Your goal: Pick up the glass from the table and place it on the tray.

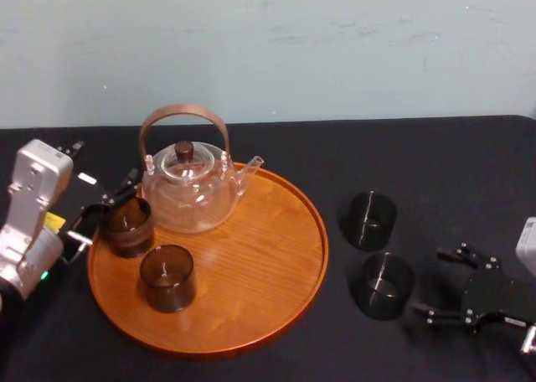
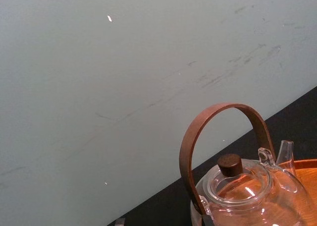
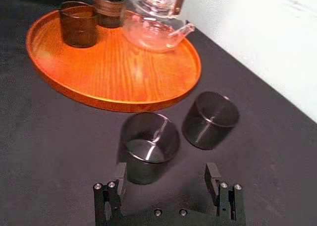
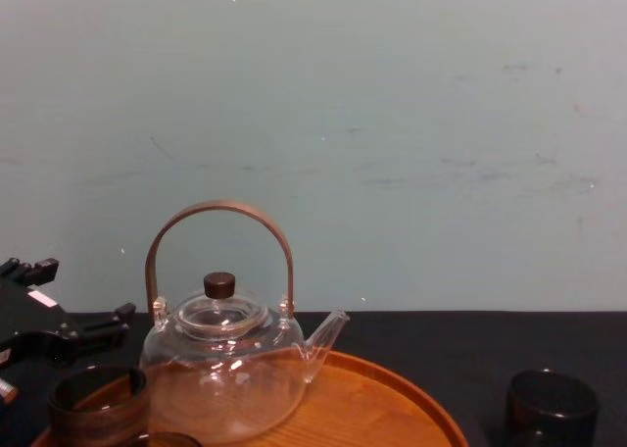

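My R pincer point(image 3: 167, 172): spread, lined up w/ near glass point(image 3: 148, 146) on tabletop point(image 3: 49, 151), to straddle it. L pincer point(image 1: 105, 208): spread, parked at tray point(image 1: 251, 256) edge.

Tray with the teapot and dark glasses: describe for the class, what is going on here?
A glass teapot and two dark glasses stand on the tray. The left claw is open at the tray's left edge, beside the rim glass, gripping nothing. Two more glasses stand on the table to the tray's right. The right claw is open just short of the nearer glass, not yet around it.
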You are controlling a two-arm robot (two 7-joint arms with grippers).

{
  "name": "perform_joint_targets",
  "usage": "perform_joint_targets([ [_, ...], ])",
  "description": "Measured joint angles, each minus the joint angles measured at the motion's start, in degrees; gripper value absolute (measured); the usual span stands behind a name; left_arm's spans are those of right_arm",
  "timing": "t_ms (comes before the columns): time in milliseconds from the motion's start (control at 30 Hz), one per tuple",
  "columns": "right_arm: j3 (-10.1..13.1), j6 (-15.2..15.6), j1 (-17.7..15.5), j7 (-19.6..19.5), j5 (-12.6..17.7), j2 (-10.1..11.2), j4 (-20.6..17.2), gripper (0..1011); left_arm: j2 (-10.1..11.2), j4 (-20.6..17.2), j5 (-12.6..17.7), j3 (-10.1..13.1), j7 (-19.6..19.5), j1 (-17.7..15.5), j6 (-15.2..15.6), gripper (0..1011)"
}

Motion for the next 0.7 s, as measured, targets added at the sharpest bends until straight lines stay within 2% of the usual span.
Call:
perform_joint_targets([
  [400, -0.58, 0.70, 0.48, 2.33, -1.21, -2.18, 0.08, 1003, 0.00, 0.00, 0.00, 0.00, 0.00, 0.00, 0.00, 1001],
  [700, -0.85, 3.35, 1.73, 2.56, -0.86, -4.34, 1.31, 1002, 0.00, 0.00, 0.00, 0.00, 0.00, 0.00, 0.00, 1001],
])
